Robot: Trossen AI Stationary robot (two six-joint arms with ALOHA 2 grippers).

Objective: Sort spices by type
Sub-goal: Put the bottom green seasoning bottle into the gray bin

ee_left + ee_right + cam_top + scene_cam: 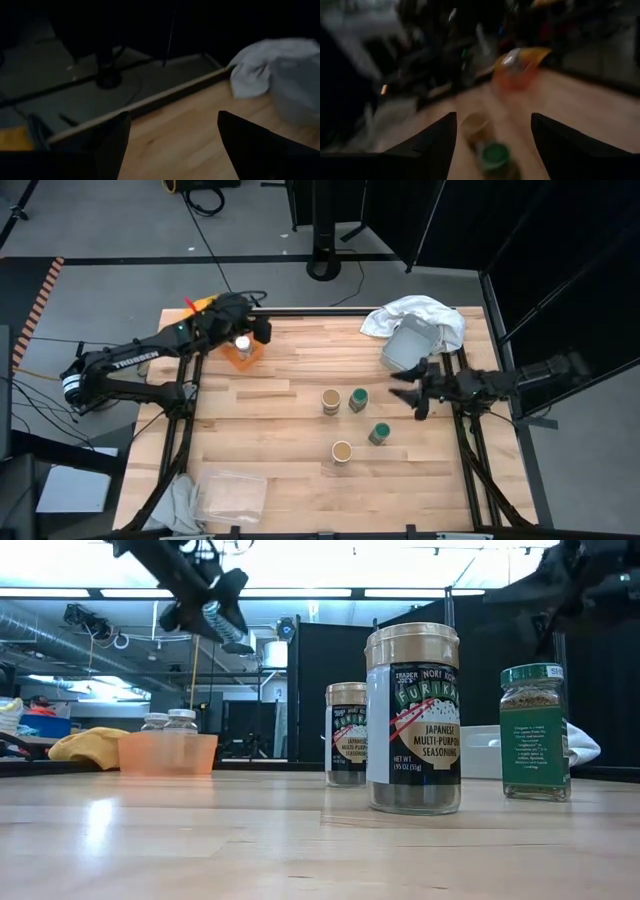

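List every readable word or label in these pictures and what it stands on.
"TRADER JOE'S NORI KOMI FURIKAKE JAPANESE MULTI-PURPOSE SEASONING": near tan-lidded jar.
"TROSSEN": left arm.
Far tan-lidded jar: same label design, too small to read.
Green-lidded jar: print too small.

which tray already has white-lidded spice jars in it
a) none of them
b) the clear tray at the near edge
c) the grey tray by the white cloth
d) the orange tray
d: the low view shows two white-lidded jars standing inside the orange tray, and the high view shows a white lid in that tray under the left hand.
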